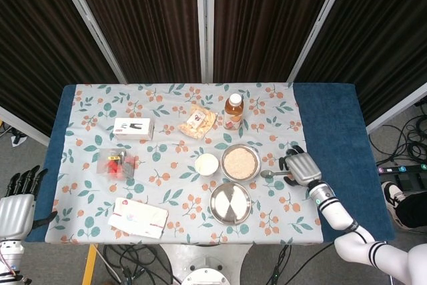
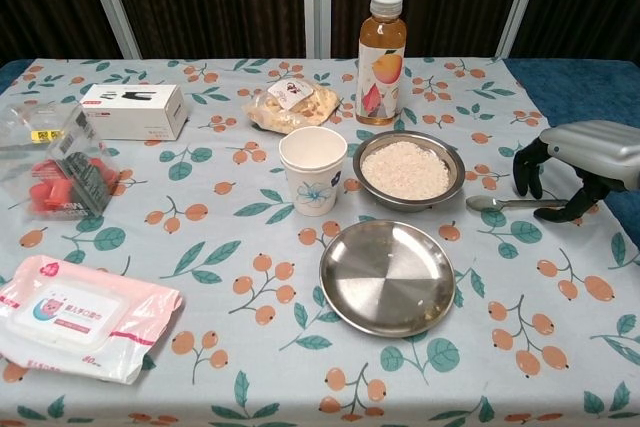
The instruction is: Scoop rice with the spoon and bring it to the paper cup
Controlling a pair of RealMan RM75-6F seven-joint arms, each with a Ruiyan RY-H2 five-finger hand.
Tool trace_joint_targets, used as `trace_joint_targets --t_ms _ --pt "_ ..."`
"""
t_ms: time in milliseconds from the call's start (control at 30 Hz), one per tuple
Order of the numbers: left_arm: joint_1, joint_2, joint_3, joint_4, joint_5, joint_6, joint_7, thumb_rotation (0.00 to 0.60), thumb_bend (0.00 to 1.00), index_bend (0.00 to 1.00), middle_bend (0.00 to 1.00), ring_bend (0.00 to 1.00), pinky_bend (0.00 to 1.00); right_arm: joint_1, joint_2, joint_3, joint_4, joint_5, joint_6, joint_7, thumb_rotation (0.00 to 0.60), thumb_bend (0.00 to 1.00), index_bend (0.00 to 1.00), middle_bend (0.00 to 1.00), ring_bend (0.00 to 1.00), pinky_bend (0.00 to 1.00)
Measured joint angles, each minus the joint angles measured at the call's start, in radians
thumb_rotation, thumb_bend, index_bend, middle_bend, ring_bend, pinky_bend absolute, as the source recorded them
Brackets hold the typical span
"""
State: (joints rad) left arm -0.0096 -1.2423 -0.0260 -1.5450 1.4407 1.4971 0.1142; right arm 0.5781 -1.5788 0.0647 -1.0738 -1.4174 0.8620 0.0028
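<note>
A metal spoon (image 2: 500, 204) lies on the tablecloth just right of the steel bowl of rice (image 2: 407, 170), its handle pointing right. The white paper cup (image 2: 312, 169) stands upright left of the bowl. My right hand (image 2: 585, 152) hovers low over the end of the handle, its fingers (image 2: 528, 173) behind the handle and its thumb in front, still apart from each other. In the head view the right hand (image 1: 300, 167) covers the handle, while the spoon (image 1: 267, 173) shows its bowl end. My left hand (image 1: 17, 203) stays off the table's left edge, fingers spread, holding nothing.
An empty steel plate (image 2: 387, 277) sits in front of the rice bowl. A juice bottle (image 2: 381, 45) stands behind it, beside a snack bag (image 2: 288, 104). Further left are a white box (image 2: 133, 110), a clear pack with red items (image 2: 55, 172) and a wet-wipes pack (image 2: 75, 315).
</note>
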Motion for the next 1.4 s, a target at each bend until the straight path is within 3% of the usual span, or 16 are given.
trace_joint_targets --t_ms 867,1167,1400 --pt "0.002 -0.004 0.002 0.008 -0.008 -0.004 -0.002 0.6 0.12 0.15 0.15 0.11 0.08 0.029 0.02 -0.021 -0.016 0.001 -0.032 0.004 0.6 0.31 0.53 0.54 0.23 0.14" --pt "0.001 -0.001 0.001 0.008 0.001 0.001 -0.004 0.6 0.12 0.15 0.15 0.11 0.08 0.049 0.164 -0.027 -0.149 -0.029 -0.021 -0.073 0.6 0.32 0.57 0.57 0.25 0.14" --pt "0.0 -0.003 0.001 0.012 0.007 0.005 -0.01 0.6 0.12 0.15 0.15 0.11 0.08 0.135 0.322 0.005 -0.315 -0.017 -0.093 -0.254 0.6 0.33 0.59 0.57 0.25 0.13"
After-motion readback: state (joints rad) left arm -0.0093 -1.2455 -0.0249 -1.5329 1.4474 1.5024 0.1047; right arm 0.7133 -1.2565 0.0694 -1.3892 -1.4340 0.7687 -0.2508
